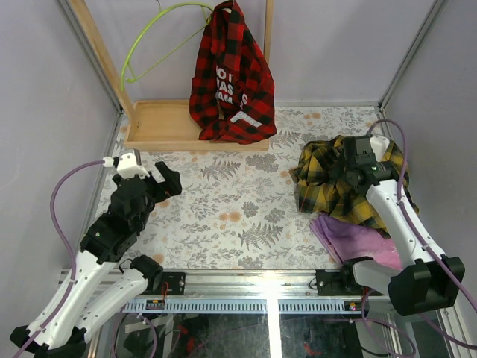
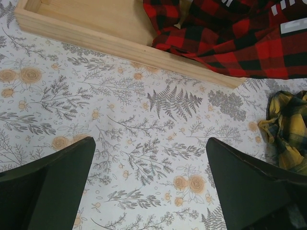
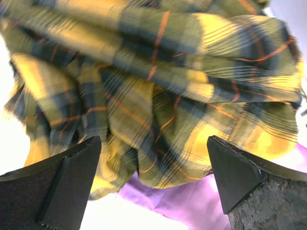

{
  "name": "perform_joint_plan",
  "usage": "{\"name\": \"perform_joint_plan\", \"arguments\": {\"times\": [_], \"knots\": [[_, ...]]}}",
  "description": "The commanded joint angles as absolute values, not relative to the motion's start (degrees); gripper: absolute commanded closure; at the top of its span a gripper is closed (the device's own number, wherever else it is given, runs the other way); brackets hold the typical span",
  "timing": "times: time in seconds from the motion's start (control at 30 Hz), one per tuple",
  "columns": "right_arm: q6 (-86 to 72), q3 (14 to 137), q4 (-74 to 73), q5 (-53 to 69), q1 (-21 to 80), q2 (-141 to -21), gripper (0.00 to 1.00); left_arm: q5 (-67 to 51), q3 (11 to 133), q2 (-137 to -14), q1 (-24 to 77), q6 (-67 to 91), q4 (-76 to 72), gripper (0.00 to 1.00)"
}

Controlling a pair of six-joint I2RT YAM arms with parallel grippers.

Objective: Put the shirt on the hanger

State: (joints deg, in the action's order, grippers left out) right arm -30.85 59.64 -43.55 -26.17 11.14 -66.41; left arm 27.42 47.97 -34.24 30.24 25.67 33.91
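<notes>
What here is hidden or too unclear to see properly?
Shirt: top view, right arm covers its middle; right wrist view, blurred, cut by edges.
Hanger: top view, one end behind the red shirt.
Red shirt's lettering: folds hide part.
Purple cloth: partly under the shirt and arm.

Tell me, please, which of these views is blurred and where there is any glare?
Right wrist view: the shirt is soft and smeared, the lower-left corner washed out white. Left wrist view: the floral table cover is sharp. Top view: glare on the metal rail at the near edge.
</notes>
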Motion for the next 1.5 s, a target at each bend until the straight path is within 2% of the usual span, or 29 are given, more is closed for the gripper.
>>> {"name": "perform_joint_plan", "arguments": {"times": [0.0, 0.17, 0.4, 0.5, 0.73, 0.8, 0.9, 1.0, 1.03, 1.07, 1.2, 1.33, 1.47], "knots": [[-40.3, 59.6, -40.5, -40.8, 9.3, -66.0, 0.01, 25.4, 47.3, -34.5, 30.5, 24.9, 33.0, 0.0], [-45.5, 59.7, -37.5, -47.0, 8.9, -68.0, 0.01, 23.3, 47.8, -35.6, 30.5, 24.4, 33.1, 0.0], [-35.8, 63.9, -34.0, -51.1, 6.2, -76.8, 0.01, 23.1, 47.4, -35.2, 30.4, 24.2, 32.3, 0.0], [-33.3, 65.4, -34.9, -45.1, 2.2, -81.4, 0.01, 22.3, 47.6, -35.7, 30.4, 23.9, 32.5, 0.0], [-25.7, 67.9, -32.4, -22.9, -4.9, -93.3, 0.01, 21.5, 47.5, -36.3, 30.4, 23.9, 32.1, 0.0], [-25.6, 67.8, -32.5, -17.7, -6.3, -94.9, 0.13, 21.3, 47.5, -36.4, 30.4, 23.8, 32.0, 0.0], [-26.7, 64.6, -29.6, -11.6, -8.0, -96.4, 0.41, 21.0, 47.5, -36.5, 30.4, 23.6, 32.0, 0.0], [-27.7, 62.2, -28.0, -9.4, -9.0, -95.6, 0.71, 20.6, 47.5, -36.5, 30.4, 23.5, 31.9, 0.0], [-28.0, 61.7, -27.7, -9.4, -9.3, -93.6, 0.91, 20.5, 47.5, -36.5, 30.4, 23.5, 31.8, 0.0], [-28.3, 61.7, -27.8, -9.8, -9.3, -92.4, 0.99, 20.5, 47.5, -36.6, 30.4, 23.5, 31.8, 0.0], [-28.2, 63.8, -29.8, -12.1, -9.3, -85.4, 1.0, 20.8, 47.4, -36.6, 30.5, 23.5, 31.6, 0.0], [-26.2, 69.9, -34.2, -8.3, -8.5, -78.8, 1.0, 22.0, 47.2, -36.9, 30.4, 23.7, 31.8, 0.0], [-24.2, 78.2, -40.5, -12.3, 0.9, -74.5, 1.0, 22.9, 47.6, -38.0, 30.4, 23.8, 31.9, 0.0]]}}
